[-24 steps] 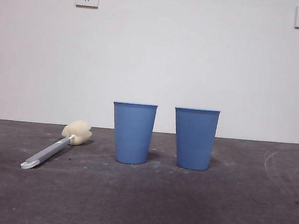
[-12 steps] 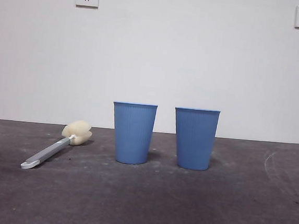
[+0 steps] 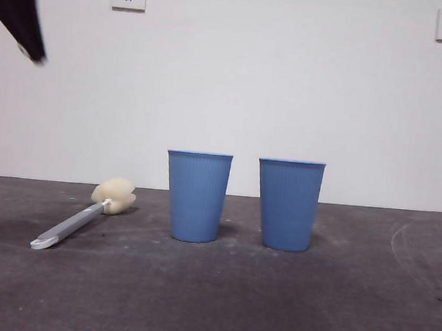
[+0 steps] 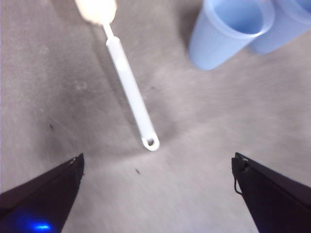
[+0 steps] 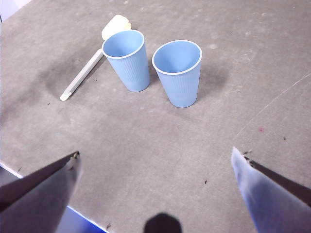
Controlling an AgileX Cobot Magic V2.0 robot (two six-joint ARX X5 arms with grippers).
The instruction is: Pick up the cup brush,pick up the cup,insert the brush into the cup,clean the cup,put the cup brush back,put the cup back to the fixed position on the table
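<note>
Front view: cup brush (image 3: 83,215) flat on the table (image 3: 209,304) toward its left edge, two blue cups (image 3: 196,197) upright mid-table beside it. Left gripper (image 4: 155,194) above the handle's looped tip, jaws spread wide, empty. Right gripper (image 5: 155,194) high over the near edge, jaws likewise apart.

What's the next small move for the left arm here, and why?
Probably lower the left gripper onto the handle of the cup brush and close. Its jaws are open above the brush, which lies flat on the table, untouched, beside two upright cups.
</note>
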